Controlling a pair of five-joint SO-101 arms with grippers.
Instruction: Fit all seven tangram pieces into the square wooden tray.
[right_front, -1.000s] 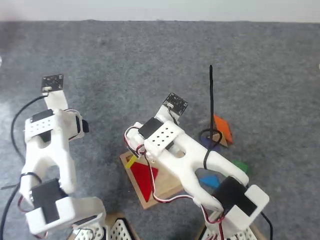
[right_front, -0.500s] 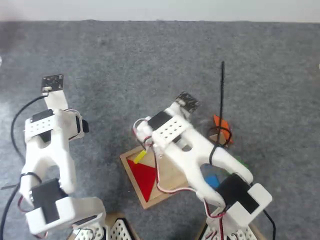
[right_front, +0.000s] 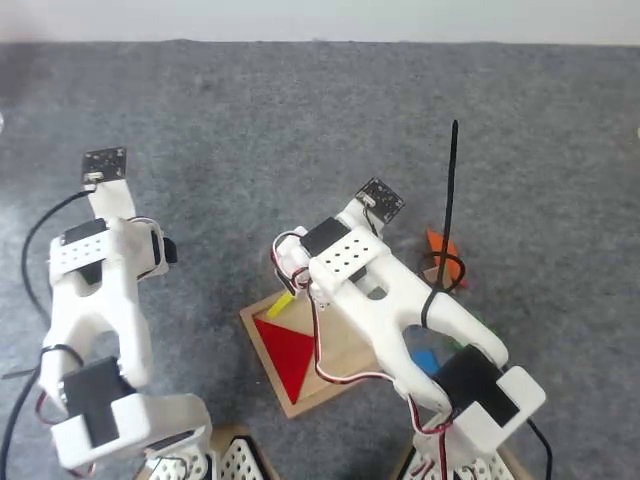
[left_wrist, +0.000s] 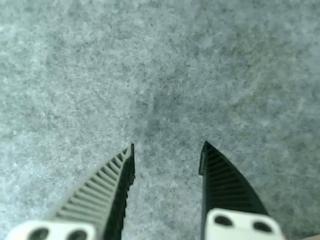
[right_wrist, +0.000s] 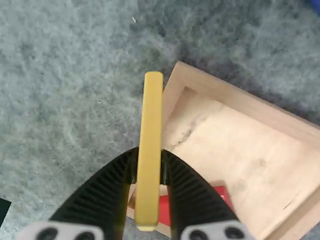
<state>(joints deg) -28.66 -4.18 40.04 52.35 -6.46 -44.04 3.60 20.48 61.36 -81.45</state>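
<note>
We see our right tool (right_wrist: 149, 159) pinched shut on the yellow piece (right_wrist: 151, 120), a thin flat slab held edge-on between the ribbed black fingers (right_wrist: 112, 182). Its smooth rounded end sticks out past the fingertips. The piece hangs over a corner of the wooden tray (right_wrist: 235, 105), right above the raised rim. The tray is pale wood, square, with a low wall and a bare, faintly grained floor. A glossy red triangle (right_front: 286, 350) lies flat inside it along one side.

Our left tool (left_wrist: 167, 152) gapes wide and holds nothing. Its two pointed, ridged fingers hover above the fuzzy grey felt of the counter (left_wrist: 150, 60), well apart from the tray.

An orange piece (right_front: 441, 244) and a blue piece (right_front: 430, 357) rest on the felt beside the right arm, both partly hidden by it.
</note>
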